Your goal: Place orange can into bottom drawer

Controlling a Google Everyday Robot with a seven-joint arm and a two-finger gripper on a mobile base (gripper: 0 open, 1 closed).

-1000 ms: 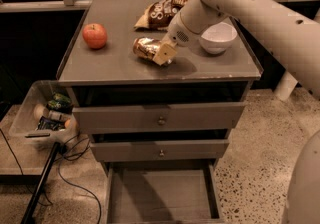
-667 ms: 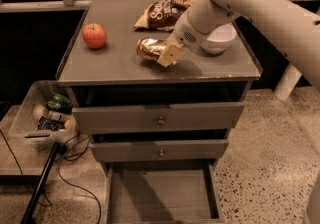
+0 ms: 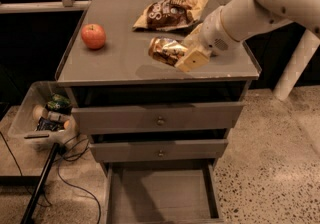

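The orange can (image 3: 164,49), shiny gold-brown, lies on its side in my gripper (image 3: 180,54) over the front middle of the cabinet top (image 3: 115,63). It seems to be a little above the surface, with a shadow under it. The gripper is shut on the can's right end, and one pale finger (image 3: 192,60) shows in front. The white arm comes in from the upper right. The bottom drawer (image 3: 116,195) is pulled out below, and its flat floor is bare.
A red apple (image 3: 93,36) sits at the top's left. A crinkled snack bag (image 3: 172,11) lies at the back, just behind the can. Two upper drawers (image 3: 159,118) with round knobs are shut. A clear bin (image 3: 30,113) of items and cables stands on the floor at left.
The gripper has raised the can slightly off the cabinet top and shifted it a little right. The arm now covers the white bowl seen earlier at the right.
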